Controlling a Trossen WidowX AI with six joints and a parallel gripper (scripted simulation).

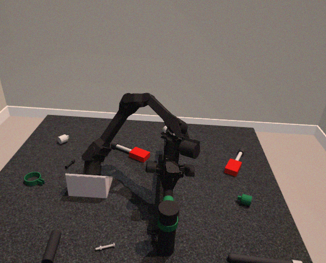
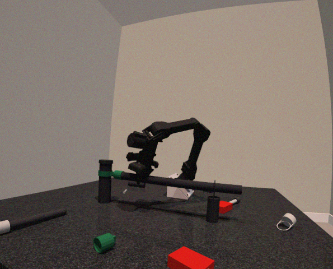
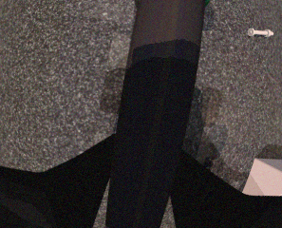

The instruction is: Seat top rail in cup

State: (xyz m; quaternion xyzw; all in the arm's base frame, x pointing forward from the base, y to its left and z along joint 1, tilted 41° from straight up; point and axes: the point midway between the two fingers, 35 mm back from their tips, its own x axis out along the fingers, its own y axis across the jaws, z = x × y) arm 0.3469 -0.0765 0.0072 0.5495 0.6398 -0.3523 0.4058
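Note:
The dark rail [image 2: 189,184] [image 3: 166,24] runs through the thin loop [image 2: 214,185] above the short post [image 2: 212,209]. Its far end meets the green rail-end cup [image 1: 167,199] [image 2: 117,174], roughly in line with it; the depth inside is hidden. The cup hangs on the green brace band [image 1: 167,225] [image 2: 104,174], high on the big post [image 1: 166,240] [image 2: 104,191], a little below its cap [image 2: 105,161]. My gripper [image 1: 168,189] [image 2: 142,179] [image 3: 142,143] points down and is shut on the rail, a short way from the cup.
A white wedge-shaped block [image 1: 86,185] [image 3: 271,180] stands by the arm's base. Loose things lie around: a green cup [image 1: 245,199] [image 2: 104,242], a green band [image 1: 32,183], red blocks [image 1: 139,154] [image 1: 233,166], a pale bolt [image 1: 104,246] [image 3: 260,32] and a dark tube [image 2: 37,219].

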